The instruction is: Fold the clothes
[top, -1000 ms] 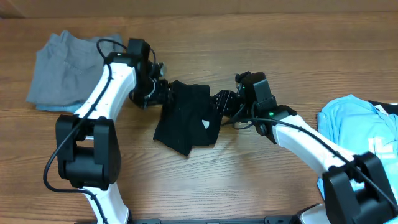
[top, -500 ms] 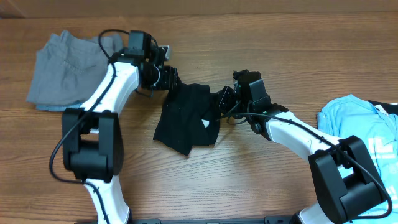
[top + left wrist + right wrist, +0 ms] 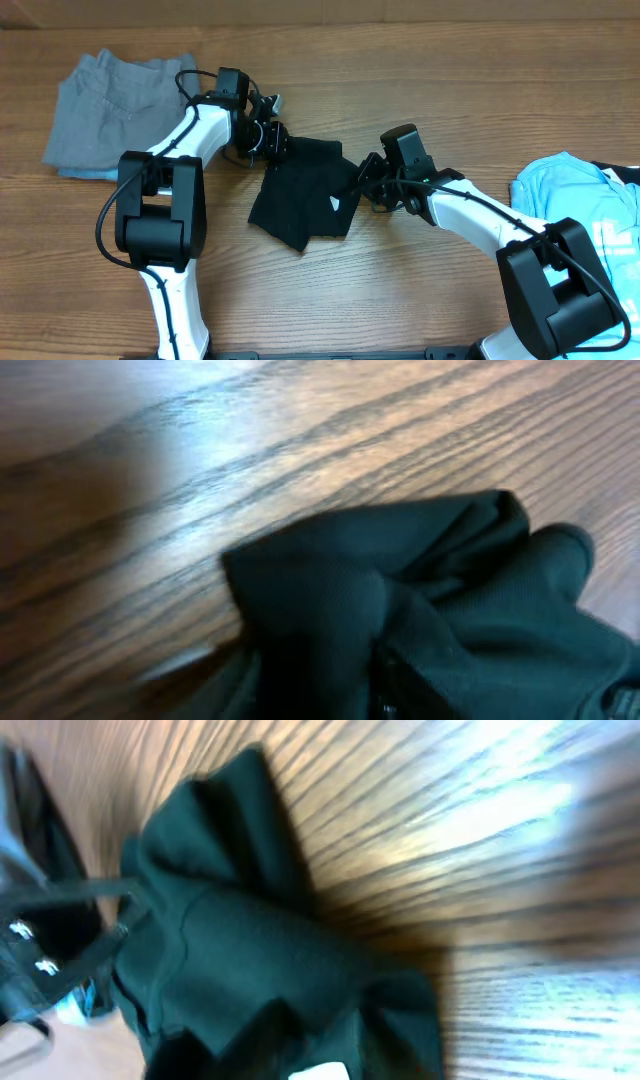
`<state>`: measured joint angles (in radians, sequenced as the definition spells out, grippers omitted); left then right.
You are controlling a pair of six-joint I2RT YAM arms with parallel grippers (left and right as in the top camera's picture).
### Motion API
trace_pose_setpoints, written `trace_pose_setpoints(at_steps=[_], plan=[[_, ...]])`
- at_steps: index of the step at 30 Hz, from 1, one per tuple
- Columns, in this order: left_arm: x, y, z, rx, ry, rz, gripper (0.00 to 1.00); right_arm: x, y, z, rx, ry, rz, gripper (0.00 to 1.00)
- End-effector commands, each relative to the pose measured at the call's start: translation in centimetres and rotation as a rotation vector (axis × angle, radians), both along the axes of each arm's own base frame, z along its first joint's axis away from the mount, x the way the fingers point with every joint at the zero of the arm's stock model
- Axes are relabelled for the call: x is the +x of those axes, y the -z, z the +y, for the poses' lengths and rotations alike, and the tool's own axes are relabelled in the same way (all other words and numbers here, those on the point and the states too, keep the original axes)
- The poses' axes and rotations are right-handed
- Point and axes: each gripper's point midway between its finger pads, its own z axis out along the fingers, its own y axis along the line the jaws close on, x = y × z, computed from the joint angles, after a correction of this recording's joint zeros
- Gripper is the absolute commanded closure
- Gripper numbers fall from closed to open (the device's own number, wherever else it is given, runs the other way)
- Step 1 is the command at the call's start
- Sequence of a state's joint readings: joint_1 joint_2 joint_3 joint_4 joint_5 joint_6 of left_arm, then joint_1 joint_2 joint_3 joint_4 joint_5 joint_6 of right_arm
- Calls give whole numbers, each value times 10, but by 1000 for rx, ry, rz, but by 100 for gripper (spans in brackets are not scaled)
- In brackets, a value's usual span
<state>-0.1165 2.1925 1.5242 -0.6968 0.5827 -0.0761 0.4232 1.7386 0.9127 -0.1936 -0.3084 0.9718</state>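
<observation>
Lying crumpled at the middle of the table (image 3: 420,300), the black shirt (image 3: 300,195) has kept its place since half a second ago in the overhead view. The left gripper (image 3: 272,140) has slid right and nearer and is now at the shirt's far left corner. The right gripper (image 3: 362,180) has come nearer along the shirt's right edge. A grey garment (image 3: 110,115) lies far left, and a light-blue tee (image 3: 565,195) lies at the right edge.

In the left wrist view, the bunched black shirt (image 3: 420,610) fills the near right over wood grain. No fingers show, so I cannot tell how far that gripper is open or whether it holds cloth.

In the right wrist view, blurred folds of the black shirt (image 3: 250,960) crowd the lens, and its grip cannot be told either.
</observation>
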Motion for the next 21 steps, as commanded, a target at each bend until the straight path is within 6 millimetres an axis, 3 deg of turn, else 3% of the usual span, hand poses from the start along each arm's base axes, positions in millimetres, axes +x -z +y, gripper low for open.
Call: trace_pose_setpoints(at_steps=[1, 3, 5, 8, 9, 14, 17, 19, 20, 21], plan=[[12, -35, 42, 32, -61, -40, 49, -2, -24, 8, 46, -180, -100, 65], [8, -76, 59, 37, -67, -83, 37, -11, -42, 8, 81, -244, -119, 65], [-5, -101, 68, 40, -82, -78, 28, -22, -64, 17, 125, -370, -196, 66], [-33, -112, 68, 42, -72, 4, 24, -43, -65, 28, 146, -493, -203, 66], [-54, -107, 65, 50, -35, 79, 28, -52, -58, 29, 119, -524, -183, 65], [-96, -71, 52, 64, 49, 202, 33, -74, -34, 26, 44, -537, -81, 50], [-121, -36, 46, 65, 66, 253, 37, -84, -19, 33, 39, -558, -37, 50], [-133, -15, 42, 46, 63, 266, 46, -84, -5, 38, 19, -541, -7, 50], [-136, -11, 41, 35, 63, 265, 53, -84, -1, 40, 22, -534, 4, 52], [-137, -6, 39, 23, 62, 257, 60, -84, 6, 43, 28, -512, 28, 63]])
